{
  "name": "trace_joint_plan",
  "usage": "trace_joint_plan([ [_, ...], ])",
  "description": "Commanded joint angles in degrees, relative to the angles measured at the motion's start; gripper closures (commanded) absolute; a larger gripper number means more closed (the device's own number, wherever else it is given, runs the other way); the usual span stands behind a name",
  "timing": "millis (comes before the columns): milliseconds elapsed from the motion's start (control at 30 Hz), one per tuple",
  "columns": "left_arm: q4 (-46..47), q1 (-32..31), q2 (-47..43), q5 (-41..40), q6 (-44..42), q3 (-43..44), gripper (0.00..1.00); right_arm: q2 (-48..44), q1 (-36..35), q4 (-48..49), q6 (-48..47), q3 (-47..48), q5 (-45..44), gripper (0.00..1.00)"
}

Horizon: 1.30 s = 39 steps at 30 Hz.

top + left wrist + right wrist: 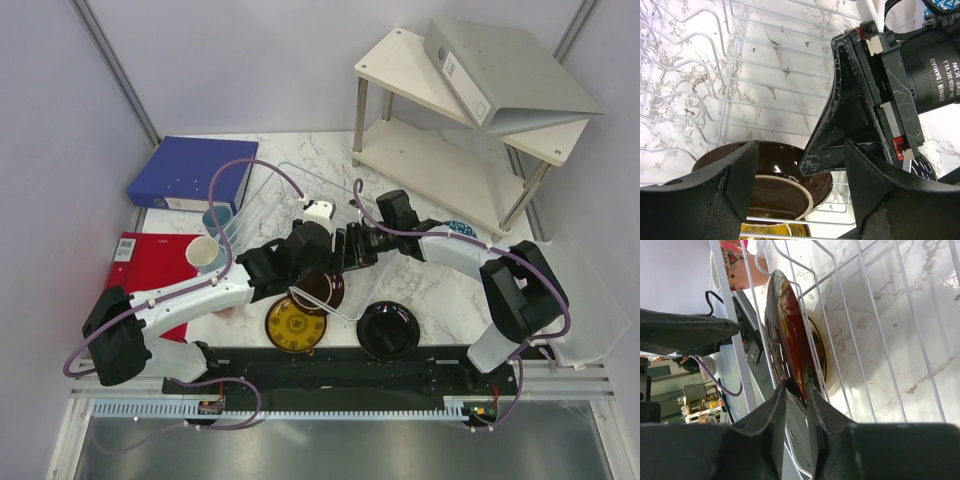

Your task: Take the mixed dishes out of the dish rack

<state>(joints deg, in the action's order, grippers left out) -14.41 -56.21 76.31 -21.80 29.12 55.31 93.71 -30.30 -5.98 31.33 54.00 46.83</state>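
The dark red floral plate [790,330] stands on edge among the wires of the dish rack [850,315]. My right gripper [796,387] is shut on its lower rim, one finger on each face. My left gripper [800,145] hangs open just above the same plate [765,190], whose brown underside shows between its fingers, with a right finger [840,125] reaching in from the side. In the top view both grippers [338,250] meet over the plate [322,290] at the near end of the rack [262,195].
A yellow patterned plate [295,325] and a black plate [388,330] lie on the table near the arm bases. Left of the rack stand a white mug [205,255] and a light-blue mug [218,218], beside blue and red binders. A small blue dish [460,230] sits by the white shelf [450,160].
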Motion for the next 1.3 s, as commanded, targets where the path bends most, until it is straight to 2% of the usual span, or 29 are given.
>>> trace_joint_plan([
  [0,0.5,0.3,-0.7,-0.3,1.7,0.3,0.25,0.2,-0.8,2.0,-0.3,0.2,2.8,0.77],
  [200,-3.2,0.4,-0.8,-3.2,3.0,0.2,0.26,0.9,-0.7,2.1,-0.6,-0.1,2.7,0.9],
  [300,-3.3,0.5,-1.4,-3.2,3.5,-0.6,0.26,0.8,-0.7,2.1,-0.7,-0.2,2.2,1.0],
  [700,-3.6,0.5,-1.8,-3.2,3.0,-0.1,0.27,-2.6,1.5,1.9,-0.7,-0.7,0.4,1.0],
  [900,-10.7,0.5,-5.0,-8.2,1.8,1.6,0.29,-2.6,1.5,1.9,-0.7,-0.9,0.9,1.0],
  [1000,-13.2,0.5,-8.4,-11.7,0.9,1.8,0.34,-2.6,1.4,1.9,-0.8,-0.9,0.7,1.0],
  [1133,-17.6,0.5,-14.3,-13.6,-0.5,1.8,0.53,-2.0,1.5,1.9,-0.8,-0.7,0.6,1.0],
  [1200,-19.6,0.5,-16.0,-13.3,0.0,2.0,0.6,-1.7,1.6,1.9,-0.7,-0.6,0.5,1.0],
  [1267,-23.2,0.4,-16.5,-12.3,1.4,2.0,0.6,-1.8,1.5,1.8,-0.8,-0.6,0.5,1.0],
])
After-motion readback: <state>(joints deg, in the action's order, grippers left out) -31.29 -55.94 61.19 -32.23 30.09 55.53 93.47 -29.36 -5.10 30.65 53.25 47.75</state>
